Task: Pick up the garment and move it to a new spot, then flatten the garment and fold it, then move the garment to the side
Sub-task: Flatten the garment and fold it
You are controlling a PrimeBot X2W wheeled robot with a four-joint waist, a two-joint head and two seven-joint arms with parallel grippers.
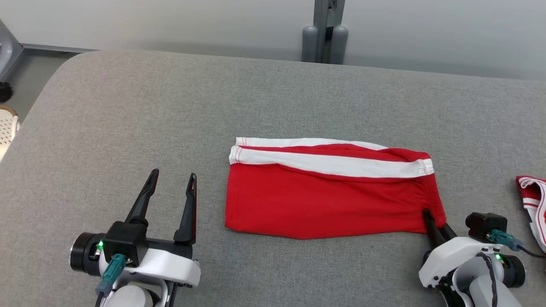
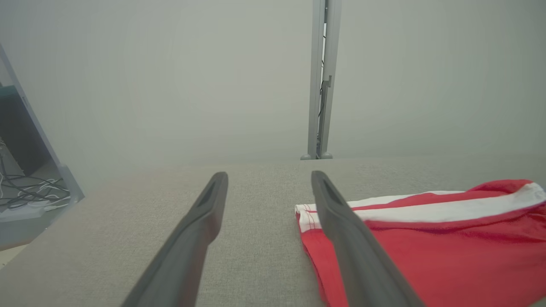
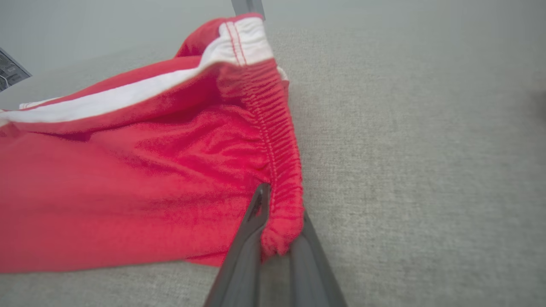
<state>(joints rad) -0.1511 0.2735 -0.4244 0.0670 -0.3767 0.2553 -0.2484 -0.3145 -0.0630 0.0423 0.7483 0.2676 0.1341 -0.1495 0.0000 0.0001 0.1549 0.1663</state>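
The garment [image 3: 128, 179] hides one fingertip of the right hand [image 3: 279, 209]; a striped cloth [image 1: 533, 200] is cropped.

You've got a grey cloth-covered table [image 1: 273, 94] spread right across in front of you, its far left corner rounded off. Behind it runs a plain pale wall [image 1: 170, 21] in soft, even light. A grey metal post [image 1: 325, 30] stands against that wall just past the table's far edge, with two rounded feet at its base. Off to your left there's a strip of floor [image 1: 34, 72]. In the left wrist view, a tangle of cables [image 2: 30, 194] lies on it beside a slanted grey frame [image 2: 68, 181].
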